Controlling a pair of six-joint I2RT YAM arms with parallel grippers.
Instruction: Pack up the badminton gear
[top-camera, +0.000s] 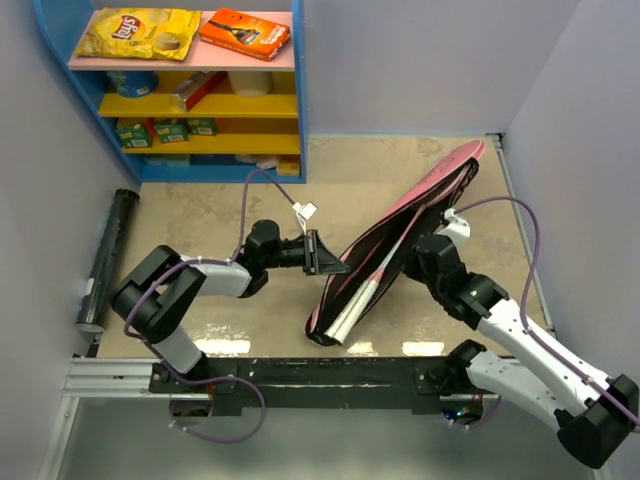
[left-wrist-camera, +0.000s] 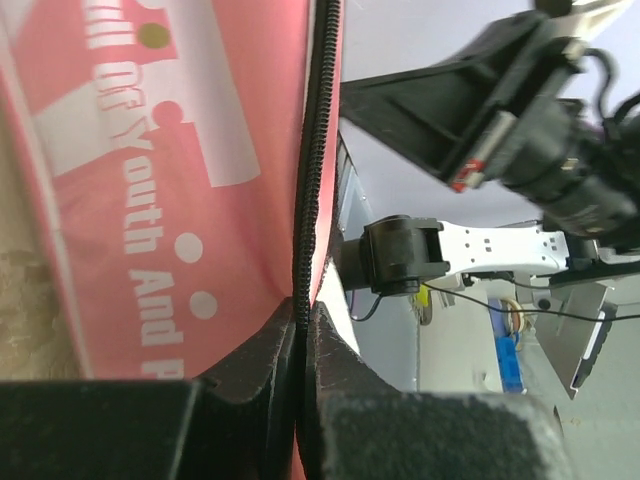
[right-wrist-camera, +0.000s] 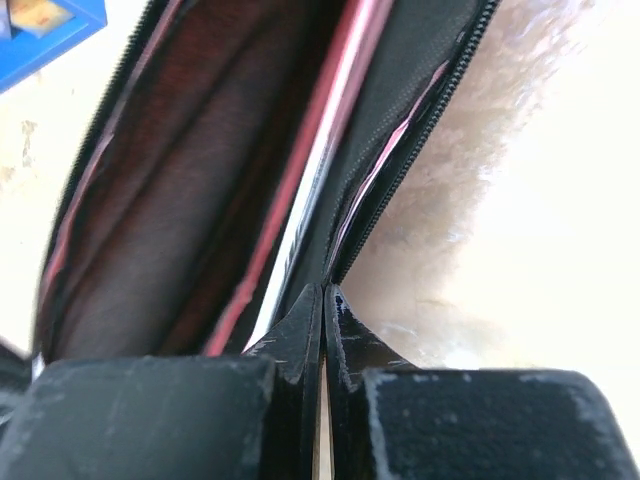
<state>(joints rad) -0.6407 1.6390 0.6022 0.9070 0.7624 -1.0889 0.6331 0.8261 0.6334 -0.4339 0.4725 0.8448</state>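
Pink bag (top-camera: 365, 255) lies mid-table, long axis running from near-left to far-right, its mouth spread open between the two arms; black tube (top-camera: 108, 255) lies at the far left edge of the table (top-camera: 210, 215), well apart from the bag and nearer the left arm; left gripper (top-camera: 335, 265) (left-wrist-camera: 303, 320) is clenched on the bag's left zipper edge; a racket (top-camera: 352, 310) sits inside, its pale grip at the near end; right gripper (top-camera: 440, 218) (right-wrist-camera: 325, 300) is pinched tight on the right zipper edge; fetching the tube would likely mean the left arm letting go.
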